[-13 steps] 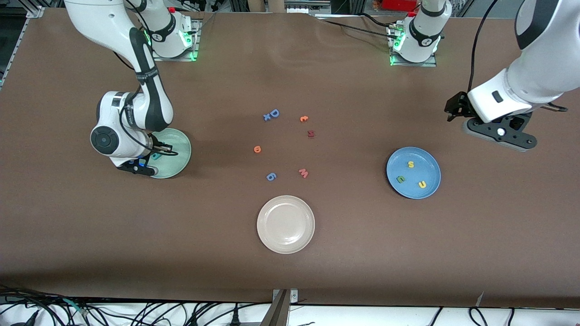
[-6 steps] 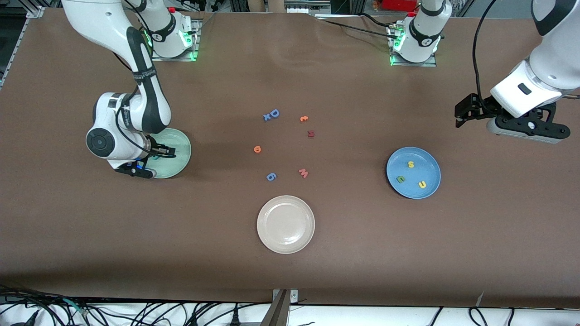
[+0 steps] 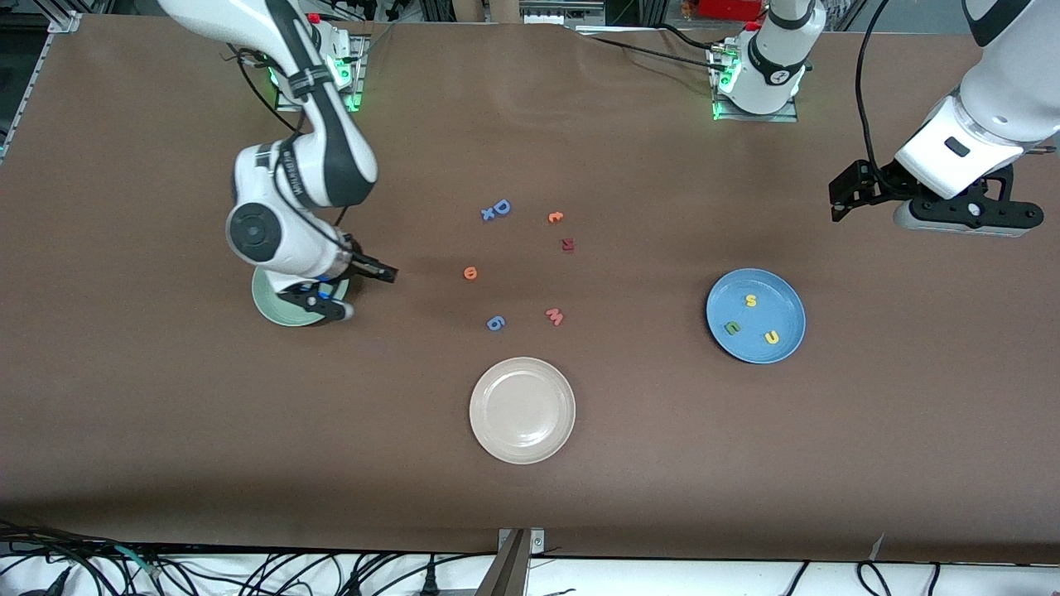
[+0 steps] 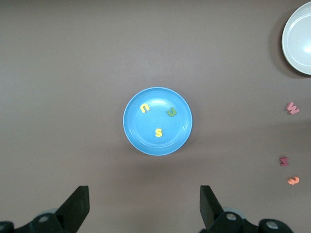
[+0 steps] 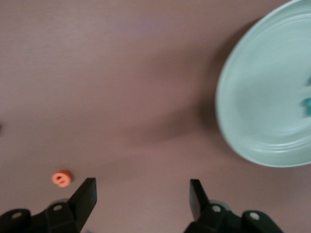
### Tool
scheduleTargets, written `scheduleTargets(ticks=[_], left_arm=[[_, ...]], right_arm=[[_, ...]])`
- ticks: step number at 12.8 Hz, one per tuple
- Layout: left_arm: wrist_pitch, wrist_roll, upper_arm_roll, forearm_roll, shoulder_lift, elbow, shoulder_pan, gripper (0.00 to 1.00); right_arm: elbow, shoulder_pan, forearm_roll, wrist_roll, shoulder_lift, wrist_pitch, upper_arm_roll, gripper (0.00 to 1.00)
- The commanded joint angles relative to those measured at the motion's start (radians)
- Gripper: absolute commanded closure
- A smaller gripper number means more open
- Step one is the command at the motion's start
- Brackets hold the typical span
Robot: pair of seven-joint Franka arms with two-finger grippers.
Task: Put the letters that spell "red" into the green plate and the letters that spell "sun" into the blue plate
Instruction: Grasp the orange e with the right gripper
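Note:
The green plate (image 3: 277, 308) lies at the right arm's end, half hidden under the right arm; it also shows in the right wrist view (image 5: 262, 111). A teal letter (image 5: 308, 104) lies in it at the picture's edge. My right gripper (image 3: 364, 291) (image 5: 142, 196) hangs open and empty over bare table between that plate and the orange "e" (image 3: 470, 272) (image 5: 62, 178). The blue plate (image 3: 782, 310) (image 4: 141, 131) holds the yellow "s" (image 3: 751, 300) (image 4: 159, 132), green "n" (image 3: 732, 328) (image 4: 171, 112) and yellow "u" (image 3: 772, 337) (image 4: 145, 108). My left gripper (image 3: 840, 203) (image 4: 143, 204) waits open, high over the left arm's end.
Mid-table lie a blue "D" with a small blue x (image 3: 497, 209), an orange figure (image 3: 556, 217), a dark red letter (image 3: 568, 244), a blue "6" (image 3: 494, 323) and a pink "w" (image 3: 554, 315). A cream-white plate (image 3: 522, 410) sits nearer the camera.
My right gripper has opened, left a teal letter in the green plate and swung off it toward the table's middle. The left arm turned a little, nearly in place.

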Motion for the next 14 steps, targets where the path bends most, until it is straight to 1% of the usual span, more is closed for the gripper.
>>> scheduleTargets(ticks=[1, 2, 4, 5, 8, 14], left_arm=[[-0.019, -0.007, 0.014, -0.035, -0.009, 0.005, -0.009, 0.00], [-0.036, -0.007, 0.013, -0.035, 0.015, 0.032, -0.011, 0.00], [-0.086, -0.007, 0.013, -0.042, 0.050, 0.091, -0.008, 0.00], [-0.087, -0.008, 0.016, -0.070, 0.054, 0.092, -0.003, 0.00], [-0.088, -0.010, 0.017, -0.073, 0.052, 0.086, 0.000, 0.00], [-0.090, -0.011, 0.013, -0.059, 0.047, 0.086, -0.002, 0.00]], right_arm=[[0.020, 0.017, 0.020, 0.071, 0.064, 0.118, 0.062, 0.14], [0.018, 0.034, 0.022, 0.074, 0.086, 0.155, 0.073, 0.14], [0.020, 0.081, 0.022, 0.091, 0.123, 0.227, 0.074, 0.14], [0.020, 0.101, 0.022, 0.120, 0.139, 0.259, 0.074, 0.14], [0.023, 0.141, 0.023, 0.131, 0.183, 0.325, 0.076, 0.14], [0.032, 0.200, 0.023, 0.149, 0.222, 0.368, 0.076, 0.15]])
